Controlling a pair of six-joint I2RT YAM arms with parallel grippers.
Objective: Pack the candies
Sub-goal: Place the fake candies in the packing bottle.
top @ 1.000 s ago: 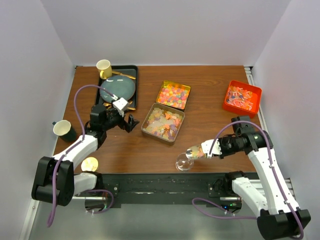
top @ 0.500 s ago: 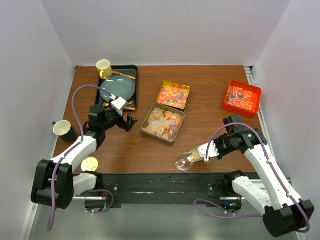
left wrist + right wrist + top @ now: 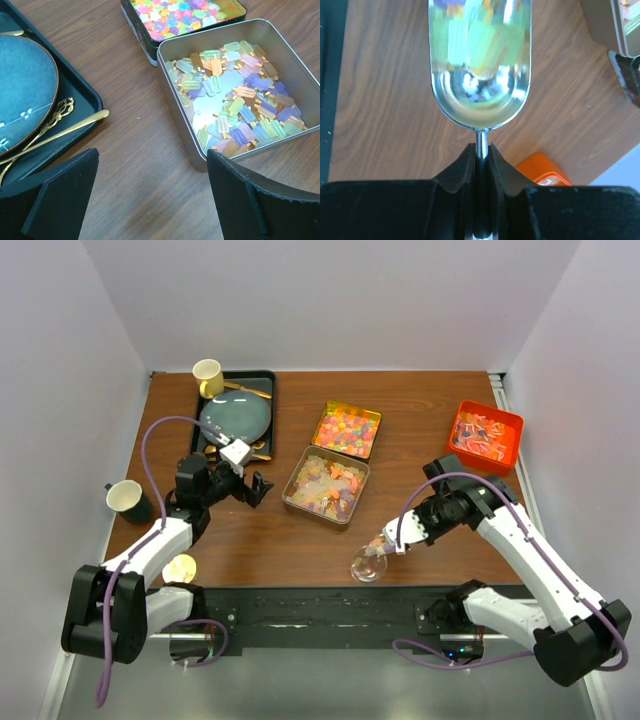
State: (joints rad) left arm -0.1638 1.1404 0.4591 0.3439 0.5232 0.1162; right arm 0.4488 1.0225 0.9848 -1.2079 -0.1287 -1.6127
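My right gripper (image 3: 404, 535) is shut on the handle of the metal scoop (image 3: 384, 543), which tilts down over a small glass jar (image 3: 367, 566) at the table's front edge. In the right wrist view the gripper (image 3: 481, 150) clamps the handle, and blurred pastel candies (image 3: 477, 30) lie at the far end of the scoop (image 3: 480, 95). Pastel candies fill a silver tin (image 3: 327, 483), bright multicolour ones a gold tin (image 3: 346, 430), red-white ones an orange box (image 3: 484, 436). My left gripper (image 3: 258, 487) is open and empty, left of the silver tin (image 3: 172, 107).
A black tray (image 3: 264, 380) at the back left holds a blue plate (image 3: 235, 416) and gold cutlery (image 3: 55, 132). A yellow cup (image 3: 207, 377) stands by it, a dark cup (image 3: 127, 500) at the left edge. A gold round lid (image 3: 180, 567) lies front left.
My right arm has swung its elbow up and outward, tipping the scoop steeply over the jar. The left gripper has shifted slightly and stays open.
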